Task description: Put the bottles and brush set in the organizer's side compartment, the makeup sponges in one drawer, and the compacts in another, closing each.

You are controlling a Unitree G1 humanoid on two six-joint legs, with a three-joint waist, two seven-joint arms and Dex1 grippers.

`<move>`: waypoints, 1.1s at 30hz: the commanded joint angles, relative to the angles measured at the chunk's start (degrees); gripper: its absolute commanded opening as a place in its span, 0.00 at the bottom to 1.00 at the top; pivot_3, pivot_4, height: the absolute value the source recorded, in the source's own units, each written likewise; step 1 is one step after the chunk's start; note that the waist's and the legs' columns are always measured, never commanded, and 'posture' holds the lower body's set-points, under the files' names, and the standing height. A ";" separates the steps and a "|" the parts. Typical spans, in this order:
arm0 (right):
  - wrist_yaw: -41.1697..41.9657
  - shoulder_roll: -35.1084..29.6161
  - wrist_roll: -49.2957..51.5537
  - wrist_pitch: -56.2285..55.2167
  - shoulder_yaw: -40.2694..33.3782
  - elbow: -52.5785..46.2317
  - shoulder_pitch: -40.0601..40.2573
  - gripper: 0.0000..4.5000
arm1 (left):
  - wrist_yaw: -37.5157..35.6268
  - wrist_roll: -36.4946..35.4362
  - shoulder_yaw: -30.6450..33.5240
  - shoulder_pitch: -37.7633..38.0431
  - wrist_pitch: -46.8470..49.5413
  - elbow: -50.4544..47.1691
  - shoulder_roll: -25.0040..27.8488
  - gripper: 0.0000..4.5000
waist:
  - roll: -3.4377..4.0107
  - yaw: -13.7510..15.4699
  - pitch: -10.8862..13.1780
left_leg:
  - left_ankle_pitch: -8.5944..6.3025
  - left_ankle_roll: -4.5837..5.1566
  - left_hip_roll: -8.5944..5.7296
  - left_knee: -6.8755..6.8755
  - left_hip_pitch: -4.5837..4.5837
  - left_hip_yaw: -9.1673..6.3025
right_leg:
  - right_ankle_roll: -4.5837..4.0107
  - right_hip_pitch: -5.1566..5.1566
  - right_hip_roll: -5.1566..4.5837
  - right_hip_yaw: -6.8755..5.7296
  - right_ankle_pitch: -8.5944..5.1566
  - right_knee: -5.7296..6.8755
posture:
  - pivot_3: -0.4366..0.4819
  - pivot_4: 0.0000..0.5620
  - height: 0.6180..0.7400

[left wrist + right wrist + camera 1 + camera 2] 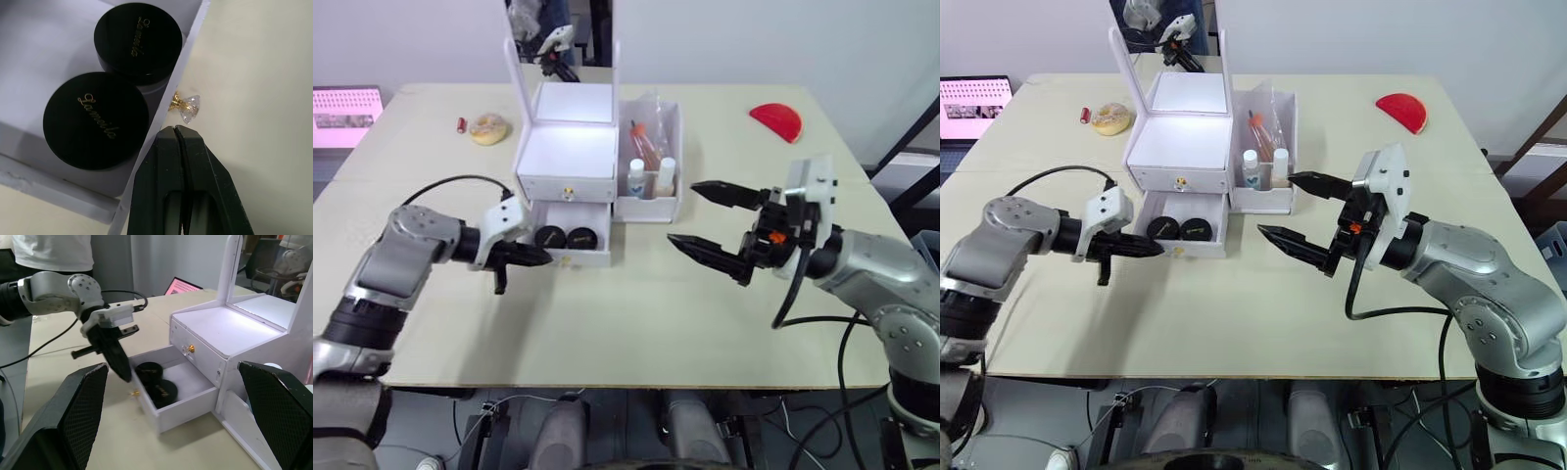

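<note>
The left gripper [540, 257] has its two black fingers pressed together with nothing between them, and the tip is at the front wall of the lower drawer [589, 258], just beside the small crystal knob [187, 106]; it seems to touch the drawer edge, but I cannot say it for sure. The right gripper [703, 219] is opened wide and is empty, above the table [636, 323], well apart from the organizer [573, 147]. Its fingers point toward the organizer. The lower drawer is pulled out toward the robot and contains two round black compacts [96, 126] lying flat, side by side and touching. The upper drawer [566, 189] is pushed in. In the side compartment [649, 205] two small bottles [636, 177] stand upright at the front, and behind them the brush set [644, 140] leans in a clear bag.
</note>
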 commanded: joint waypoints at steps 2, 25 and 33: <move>-0.45 -0.49 0.92 -0.43 -1.45 -1.94 -0.28 1.00 | 7.64 3.83 0.74 -4.35 -4.24 7.03 -4.05 0.01 | 0.00 -0.16 0.00 | 0.00 0.00 0.00 0.03 0.02 0.00 | 0.01 0.03 0.00 0.00 0.01 0.01 | 0.48 0.27 1.00; -0.98 -4.55 3.89 1.86 -6.40 -0.45 2.62 1.00 | 12.72 1.65 7.37 -6.24 -5.07 9.18 -7.33 0.01 | -0.01 -0.28 0.00 | 0.02 -0.01 -0.01 0.01 0.01 -0.01 | 0.07 0.07 0.00 0.00 0.09 -0.05 | 0.48 0.27 1.00; 4.82 -11.48 -2.60 -0.51 -12.81 8.51 9.44 1.00 | 8.09 -12.07 25.87 11.63 5.64 -8.59 3.74 0.06 | 0.04 -0.63 0.01 | -0.03 0.07 0.01 -0.18 0.06 0.01 | 0.20 -0.06 0.00 0.01 -0.01 -0.03 | 0.48 0.27 1.00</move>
